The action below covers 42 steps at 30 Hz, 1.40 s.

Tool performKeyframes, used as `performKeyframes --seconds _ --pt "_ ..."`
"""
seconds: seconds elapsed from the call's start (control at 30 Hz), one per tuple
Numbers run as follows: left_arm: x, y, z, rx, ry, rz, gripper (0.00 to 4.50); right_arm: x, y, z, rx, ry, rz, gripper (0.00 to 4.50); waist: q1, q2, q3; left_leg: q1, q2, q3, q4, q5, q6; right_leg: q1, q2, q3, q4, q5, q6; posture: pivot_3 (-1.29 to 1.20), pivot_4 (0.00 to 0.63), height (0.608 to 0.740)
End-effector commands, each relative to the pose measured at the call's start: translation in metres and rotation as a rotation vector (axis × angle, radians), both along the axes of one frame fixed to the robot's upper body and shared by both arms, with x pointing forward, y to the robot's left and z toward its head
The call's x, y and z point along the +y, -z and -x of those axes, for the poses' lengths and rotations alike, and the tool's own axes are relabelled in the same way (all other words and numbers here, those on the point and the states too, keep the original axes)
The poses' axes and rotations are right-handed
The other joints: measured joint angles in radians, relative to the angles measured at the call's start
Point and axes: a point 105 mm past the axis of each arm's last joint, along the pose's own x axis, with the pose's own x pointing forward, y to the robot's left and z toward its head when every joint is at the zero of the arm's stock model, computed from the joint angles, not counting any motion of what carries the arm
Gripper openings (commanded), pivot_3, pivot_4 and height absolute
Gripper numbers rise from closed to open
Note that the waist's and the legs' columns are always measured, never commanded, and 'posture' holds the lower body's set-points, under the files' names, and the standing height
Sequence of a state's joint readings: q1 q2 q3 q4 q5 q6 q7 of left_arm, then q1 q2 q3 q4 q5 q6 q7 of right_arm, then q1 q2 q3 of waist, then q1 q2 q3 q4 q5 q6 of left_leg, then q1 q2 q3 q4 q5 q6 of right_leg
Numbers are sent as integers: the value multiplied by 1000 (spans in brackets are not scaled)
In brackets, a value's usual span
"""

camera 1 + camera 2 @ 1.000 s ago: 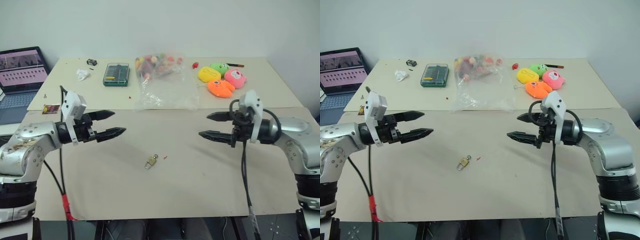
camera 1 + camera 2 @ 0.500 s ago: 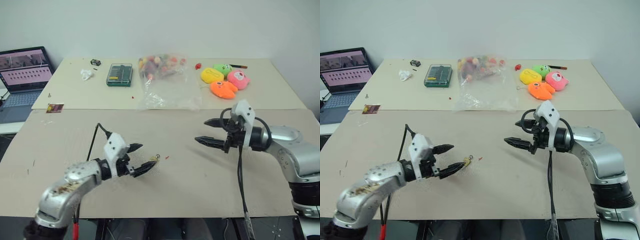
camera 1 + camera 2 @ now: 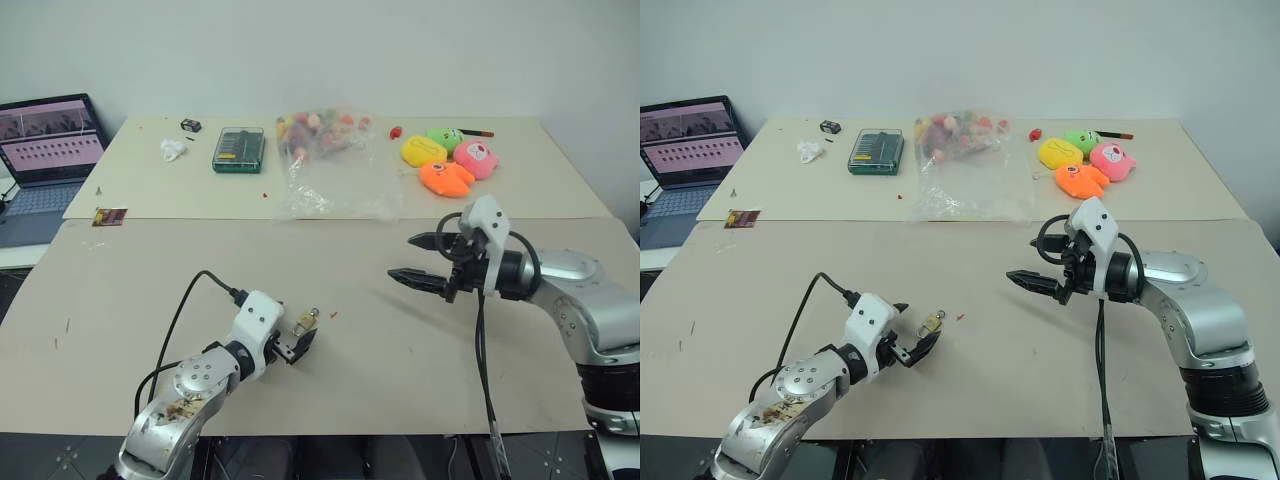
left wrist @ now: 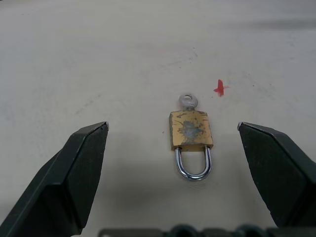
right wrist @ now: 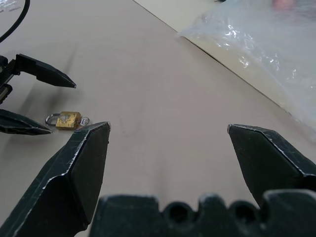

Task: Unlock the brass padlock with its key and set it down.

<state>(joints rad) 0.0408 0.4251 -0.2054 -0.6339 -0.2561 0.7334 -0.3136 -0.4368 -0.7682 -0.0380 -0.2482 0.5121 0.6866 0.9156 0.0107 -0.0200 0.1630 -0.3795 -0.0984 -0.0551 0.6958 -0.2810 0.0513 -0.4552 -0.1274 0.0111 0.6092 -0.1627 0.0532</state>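
My left gripper (image 4: 173,148) is now low over the middle of the table's near half, fingers spread wide, nothing held; a second ago it hung higher and further to my left, so it has dropped down and swung in toward the middle. The brass padlock (image 4: 191,131) lies flat on the table between my left fingers (image 4: 74,168), touching neither, shackle toward my wrist; body looks scuffed. The key (image 4: 188,101) sticks out of the far end of the lock body, only its silver round head visible. Padlock hasn't shifted on the table compared with earlier frames. A small red speck (image 4: 219,88) sits just beyond the lock and off to one side. My right gripper (image 3: 415,258) hovers above the table further out on my right, well apart from the padlock, jaws wide open and empty, about where it was a second ago. Head camera has tilted since the earliest frame, so the far stuff only looks shifted. Further back: clear plastic bag (image 3: 335,165) of colourful bits, green case (image 3: 238,149), plush toys (image 3: 447,160), white crumpled scrap (image 3: 174,149), and a laptop (image 3: 45,150) at far left.
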Motion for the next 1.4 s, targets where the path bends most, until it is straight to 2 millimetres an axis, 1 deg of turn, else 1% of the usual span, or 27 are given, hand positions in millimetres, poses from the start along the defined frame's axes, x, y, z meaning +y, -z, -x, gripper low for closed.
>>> performKeyframes --seconds 0.03,0.17,0.4,0.5,0.63,0.67,0.7,0.77,0.83,0.93,1.0,1.03,1.17,1.2,1.27,1.3,1.33,1.4 --pt "-3 -2 -1 -23 1 7 4500 4 -13 0 -56 -22 2 4474 -1 0 0 0 0 0 0 0 0 0 0 0 0 0 0 0 150 740" --pt "-8 5 1 -7 42 -29 4500 1 -14 0 -64 -21 8 4474 1 0 0 0 0 0 0 0 0 0 0 0 0 0 0 0 150 740" --pt "-12 14 -4 17 64 -44 4500 0 -18 -2 -92 -13 8 4474 1 0 0 0 0 0 0 0 0 0 0 0 0 0 0 0 150 740" --pt "-14 16 -4 31 70 -38 3755 -4 -20 -1 -99 -5 12 4500 1 0 0 1 0 1 0 -1 1 1 0 0 0 0 0 0 150 740" --pt "-13 16 -5 31 74 -55 2120 -5 -18 0 -100 -2 19 4500 1 0 0 1 0 1 0 -1 1 1 0 0 0 0 0 0 150 740" --pt "-12 17 -6 32 74 -56 1826 -4 -18 0 -100 -1 18 4500 1 0 0 1 0 1 0 -1 1 1 0 0 0 0 0 0 150 740" --pt "-12 17 -6 32 74 -58 1352 -4 -17 0 -100 -1 17 4500 1 0 0 1 0 1 0 -1 1 1 0 0 0 0 0 0 150 740" --pt "-9 15 -8 26 63 -64 845 -4 -16 -1 -98 -1 16 4500 1 0 0 1 0 1 0 -1 1 1 0 0 0 0 0 0 150 740" --pt "-1 12 -12 17 39 -66 820 -2 -14 -1 -96 -5 13 4500 1 0 0 1 0 1 0 -1 1 1 0 0 0 0 0 0 150 740" --pt "11 -10 -21 -91 103 -78 820 5 -11 0 -88 -33 1 4500 -2 0 0 1 1 1 0 -1 1 1 1 0 0 0 0 0 150 740" --pt "22 -33 -33 -240 155 -129 820 11 -9 3 -62 -66 -14 4500 -2 0 0 1 2 1 0 -1 1 0 2 0 0 0 0 0 150 740" --pt "25 -47 -37 -342 216 -176 820 14 -7 5 -36 -86 -30 4500 0 0 0 1 3 1 0 -1 1 0 2 0 0 0 0 0 150 740" --pt "31 -75 -47 -640 372 -352 820 26 3 11 80 -119 -81 4500 1 0 0 1 4 1 0 0 0 0 3 0 -1 2 -3 0 150 740" --pt "30 -79 -47 -693 401 -380 820 30 3 13 99 -132 -106 4500 1 0 0 1 4 1 0 0 0 0 3 -1 -2 2 -3 0 150 740" --pt "26 -86 -47 -823 423 -461 820 41 -1 19 136 -164 -186 4500 -1 0 0 1 4 1 0 0 -1 0 3 0 -3 2 -3 0 150 740" --pt "21 -89 -43 -881 442 -476 820 46 -2 23 151 -185 -212 4500 -3 0 0 0 4 1 0 0 -2 0 3 0 -3 2 -3 0 150 740" --pt "16 -91 -36 -934 473 -487 820 50 -3 27 165 -202 -229 4500 -4 0 0 0 4 2 0 0 -2 -1 3 0 -2 2 -3 0 150 740" --pt "2 -92 -15 -1042 539 -497 820 59 -4 31 200 -223 -284 4500 -5 0 0 -2 5 2 0 -1 -3 -3 4 0 -3 2 -3 0 150 740"
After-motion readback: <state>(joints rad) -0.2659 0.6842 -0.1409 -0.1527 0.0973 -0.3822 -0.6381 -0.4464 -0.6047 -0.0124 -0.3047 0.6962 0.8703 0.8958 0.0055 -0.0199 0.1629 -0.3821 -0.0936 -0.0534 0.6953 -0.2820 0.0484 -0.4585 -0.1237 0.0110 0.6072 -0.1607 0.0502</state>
